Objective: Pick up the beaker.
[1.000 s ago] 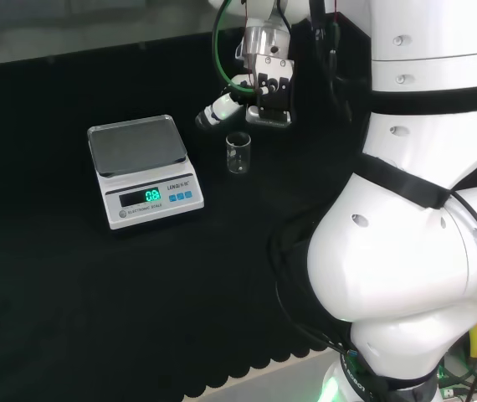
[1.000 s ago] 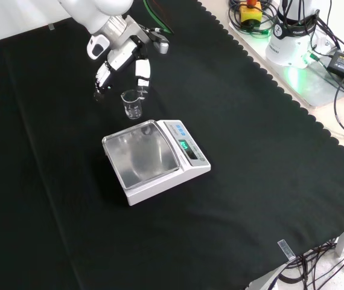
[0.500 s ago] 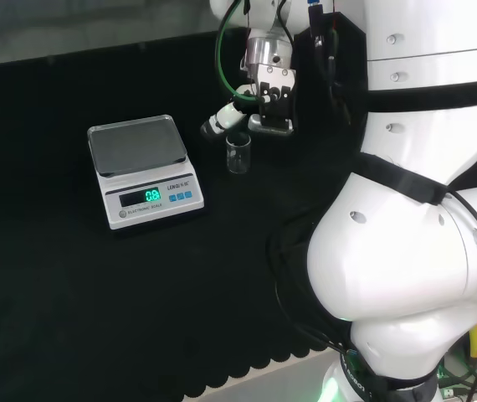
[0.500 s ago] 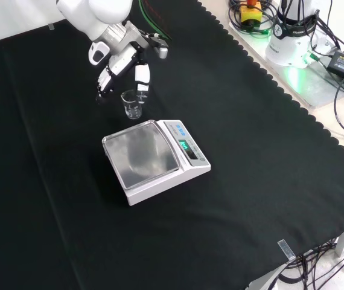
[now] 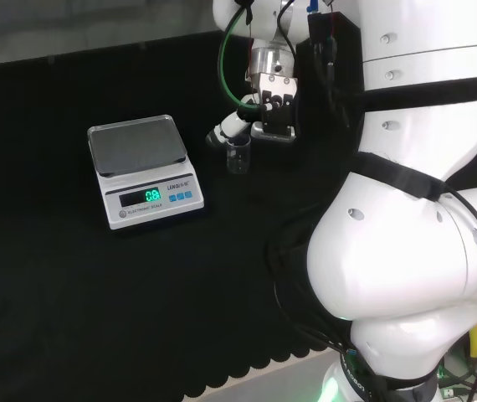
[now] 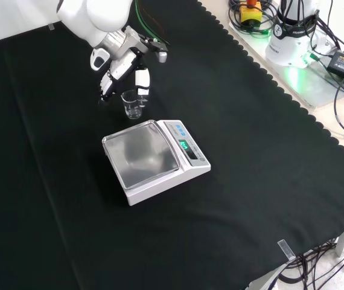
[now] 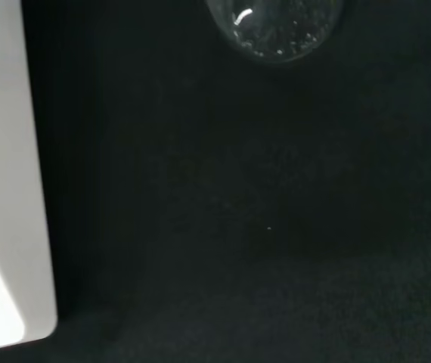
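Observation:
A small clear glass beaker (image 5: 238,156) stands upright on the black cloth, just right of the scale in the head view. The front view has the beaker (image 6: 133,105) just beyond the scale. The black and white hand (image 5: 270,107) hovers close over and behind it, fingers spread open on either side of the rim without closing on it. From the front, the hand (image 6: 124,63) comes down from the top, one finger (image 6: 142,81) right of the beaker and others left. The wrist view catches the beaker's round bottom (image 7: 274,26) at the picture's edge.
A white digital scale (image 5: 142,171) with a steel pan and lit green display sits left of the beaker in the head view; the scale (image 6: 154,159) is nearer than the beaker from the front. Its white body (image 7: 4,189) borders the wrist view. The arm's white links (image 5: 414,209) stand at right.
The hand has come down and moved nearer the beaker, its fingers now flanking the rim. Beaker and scale stand where they were.

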Tool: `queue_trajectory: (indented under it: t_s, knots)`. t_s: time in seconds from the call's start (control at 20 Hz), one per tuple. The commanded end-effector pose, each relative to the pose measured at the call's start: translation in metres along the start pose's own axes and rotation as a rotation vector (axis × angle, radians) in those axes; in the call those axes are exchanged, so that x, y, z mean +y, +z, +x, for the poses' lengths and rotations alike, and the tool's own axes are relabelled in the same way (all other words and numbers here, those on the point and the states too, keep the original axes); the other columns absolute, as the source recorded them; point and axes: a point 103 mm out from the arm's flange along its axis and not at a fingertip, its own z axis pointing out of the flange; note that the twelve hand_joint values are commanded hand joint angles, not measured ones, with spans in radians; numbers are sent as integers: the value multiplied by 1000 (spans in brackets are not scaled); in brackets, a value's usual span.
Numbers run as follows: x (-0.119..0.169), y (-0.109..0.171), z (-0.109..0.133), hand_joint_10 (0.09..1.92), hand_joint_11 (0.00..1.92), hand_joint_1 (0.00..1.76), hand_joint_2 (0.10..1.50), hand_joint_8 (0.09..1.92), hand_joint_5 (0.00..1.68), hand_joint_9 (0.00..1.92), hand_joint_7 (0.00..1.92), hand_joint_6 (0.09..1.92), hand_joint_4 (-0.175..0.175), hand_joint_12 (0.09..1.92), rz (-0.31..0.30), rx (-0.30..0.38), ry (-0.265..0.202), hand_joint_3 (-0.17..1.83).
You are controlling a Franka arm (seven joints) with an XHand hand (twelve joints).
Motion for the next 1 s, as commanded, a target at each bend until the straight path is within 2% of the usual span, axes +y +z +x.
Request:
queue_trajectory:
  t_s: [0.05, 0.3, 0.5, 0.75, 0.85, 1.0]
  knots:
    - [3, 3, -1, 849, 128, 619, 776, 773, 186, 8, 6, 87, -74, 1457, -12, -12, 15, 38]
    - [1, 5, -3, 875, 365, 729, 784, 808, 205, 225, 135, 87, -88, 1353, -50, -25, 57, 52]
    - [4, 9, 5, 783, 624, 802, 784, 821, 302, 479, 347, 87, -103, 1243, -90, -52, 86, 81]
    - [4, 13, 11, 635, 960, 896, 763, 836, 461, 764, 566, 100, -111, 1021, -148, -66, 93, 149]
    - [2, 12, 11, 558, 1095, 937, 747, 831, 522, 889, 671, 172, -116, 915, -177, -65, 92, 191]
    - [-2, 10, 11, 404, 1305, 1000, 712, 807, 614, 1096, 845, 530, -138, 746, -215, -71, 94, 294]
